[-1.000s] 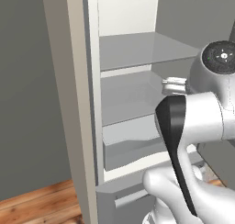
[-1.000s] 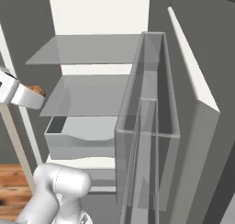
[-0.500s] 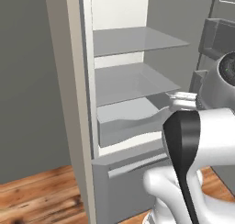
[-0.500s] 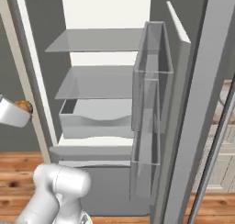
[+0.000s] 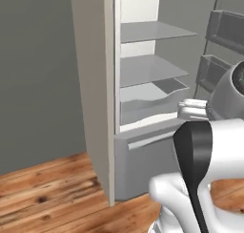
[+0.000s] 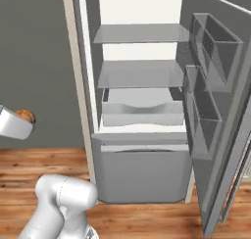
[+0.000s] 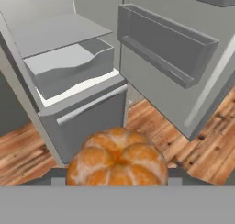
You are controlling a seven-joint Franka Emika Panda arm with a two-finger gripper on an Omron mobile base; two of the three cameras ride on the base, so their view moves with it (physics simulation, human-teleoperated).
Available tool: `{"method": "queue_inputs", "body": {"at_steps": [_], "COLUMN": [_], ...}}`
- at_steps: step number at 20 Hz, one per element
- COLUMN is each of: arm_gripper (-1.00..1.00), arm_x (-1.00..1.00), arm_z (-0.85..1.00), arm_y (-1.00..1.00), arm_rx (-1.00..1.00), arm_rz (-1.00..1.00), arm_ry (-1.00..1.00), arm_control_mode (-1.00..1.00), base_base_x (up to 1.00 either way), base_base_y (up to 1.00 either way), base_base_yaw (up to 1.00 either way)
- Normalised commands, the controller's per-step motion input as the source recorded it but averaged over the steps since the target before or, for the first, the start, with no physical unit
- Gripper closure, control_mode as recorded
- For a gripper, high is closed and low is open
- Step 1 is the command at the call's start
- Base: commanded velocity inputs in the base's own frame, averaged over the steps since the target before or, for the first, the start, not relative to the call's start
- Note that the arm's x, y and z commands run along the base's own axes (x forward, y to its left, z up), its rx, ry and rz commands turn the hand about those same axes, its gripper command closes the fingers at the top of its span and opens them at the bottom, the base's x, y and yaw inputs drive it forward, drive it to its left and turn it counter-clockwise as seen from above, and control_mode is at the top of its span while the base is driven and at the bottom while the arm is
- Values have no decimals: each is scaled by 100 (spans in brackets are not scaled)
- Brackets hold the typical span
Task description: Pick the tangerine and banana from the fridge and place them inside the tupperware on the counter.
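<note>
The tangerine (image 7: 117,159), round, orange and segmented, sits between my gripper's (image 7: 117,178) two dark fingertips, and the gripper is shut on it. In the right base view the tangerine (image 6: 25,116) pokes out of the white hand at the far left edge, well clear of the fridge (image 6: 142,169). The fridge (image 5: 95,84) stands open, with flat grey shelves and a grey drawer (image 6: 139,113) that hold nothing I can see. From the hand the fridge (image 7: 87,122) lies ahead and to the left. The banana, the tupperware and the counter are out of view.
The open fridge door (image 6: 215,110) with its grey bins juts out on the right, and in the hand view the door (image 7: 170,53) is close at upper right. Wooden floor (image 6: 49,164) spreads in front. A plain grey wall (image 5: 38,74) stands left of the fridge.
Both base views have shifted: the fridge now looks farther off and more floor shows, so the camera has pulled back. The tangerine stays in the gripper.
</note>
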Motion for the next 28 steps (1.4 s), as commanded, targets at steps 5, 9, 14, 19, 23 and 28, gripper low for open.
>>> {"method": "queue_inputs", "body": {"at_steps": [5,9,14,19,23,28], "arm_gripper": [100,100,100,100,100,100], "arm_x": [0,0,0,0,0,0], "arm_z": [0,0,0,0,0,0], "arm_y": [0,0,0,0,0,0], "arm_rx": [0,0,0,0,0,0], "arm_rz": [0,0,0,0,0,0], "arm_ry": [0,0,0,0,0,0], "arm_control_mode": [100,100,100,100,100,100], "base_base_x": [-50,-55,-63,-69,-31,-12], "base_base_y": [88,89,74,24,-26,-69], "base_base_yaw": [-31,-58,-92,-100,-100,-100]}}
